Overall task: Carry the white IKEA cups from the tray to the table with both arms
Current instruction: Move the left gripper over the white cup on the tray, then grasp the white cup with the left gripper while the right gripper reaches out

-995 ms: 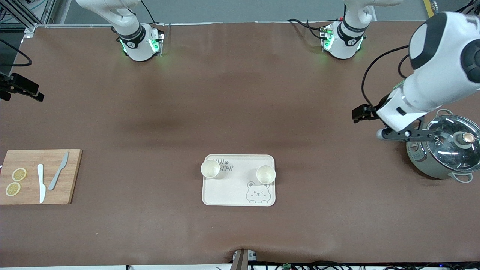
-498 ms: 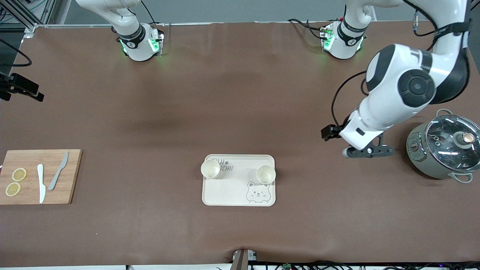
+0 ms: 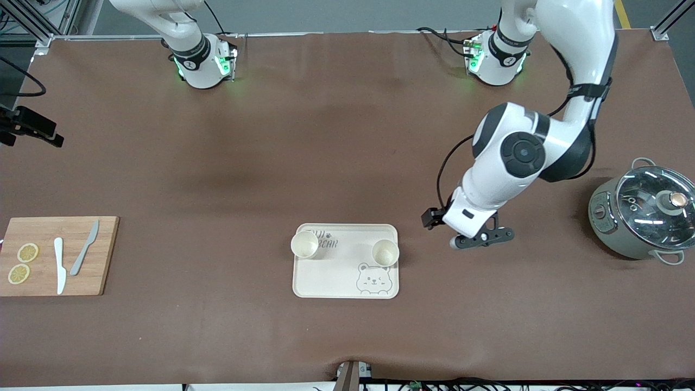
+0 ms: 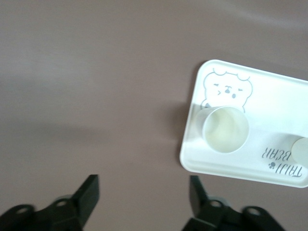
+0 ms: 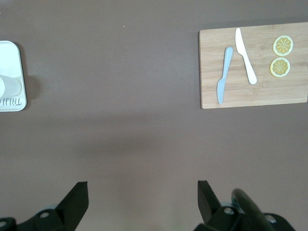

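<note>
Two white IKEA cups stand upright on the cream bear-printed tray [image 3: 336, 277]: one [image 3: 304, 244] toward the right arm's end, one [image 3: 385, 252] toward the left arm's end. My left gripper [image 3: 480, 239] is open and empty over bare table beside the tray, at the left arm's end. The left wrist view shows its gripper [image 4: 144, 192], the closer cup [image 4: 225, 130], the other cup [image 4: 301, 151] and the tray [image 4: 211, 163]. My right gripper [image 5: 143, 197] is open and empty, high over bare table between tray and cutting board; it shows in its wrist view and at the left edge of the front view.
A wooden cutting board [image 3: 43, 228] with two knives and two lemon slices lies at the right arm's end; it also shows in the right wrist view [image 5: 288, 91]. A lidded metal pot [image 3: 643, 217] stands at the left arm's end.
My left arm has swung from beside the pot toward the tray, its gripper now close to the tray's edge. The cups and tray have not moved.
</note>
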Tool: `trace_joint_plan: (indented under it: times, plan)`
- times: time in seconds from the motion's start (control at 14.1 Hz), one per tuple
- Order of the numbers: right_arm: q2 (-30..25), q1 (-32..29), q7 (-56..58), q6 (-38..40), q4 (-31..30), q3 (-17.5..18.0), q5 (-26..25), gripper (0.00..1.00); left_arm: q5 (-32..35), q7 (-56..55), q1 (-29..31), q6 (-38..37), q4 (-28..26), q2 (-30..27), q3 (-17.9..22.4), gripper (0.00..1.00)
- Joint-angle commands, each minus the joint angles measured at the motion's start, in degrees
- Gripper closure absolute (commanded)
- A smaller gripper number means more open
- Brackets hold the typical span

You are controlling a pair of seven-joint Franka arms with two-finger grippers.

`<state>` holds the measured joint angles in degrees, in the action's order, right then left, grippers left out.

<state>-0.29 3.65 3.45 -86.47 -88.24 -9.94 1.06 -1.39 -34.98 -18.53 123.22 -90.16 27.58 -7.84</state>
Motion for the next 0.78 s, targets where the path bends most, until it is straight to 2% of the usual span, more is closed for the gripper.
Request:
trace_joint_plan:
  times: [0.0,0.5,0.71]
  plan:
    - [0.1,-0.8,0.4,0.1,0.3,0.6,0.0,0.00,-0.8,-4.1,-2.5,4.1,3.4,5.3,0.4,0.21]
    - [2.0,0.0,0.4,-0.1,0.6,0.8,0.1,0.00,-0.7,-7.2,-3.8,14.7,7.4,13.9,0.5,0.30]
    - [4.7,-0.4,0.7,0.1,1.4,0.8,-0.3,0.00,-0.5,-7.2,-4.7,16.0,7.5,15.4,0.7,0.39]
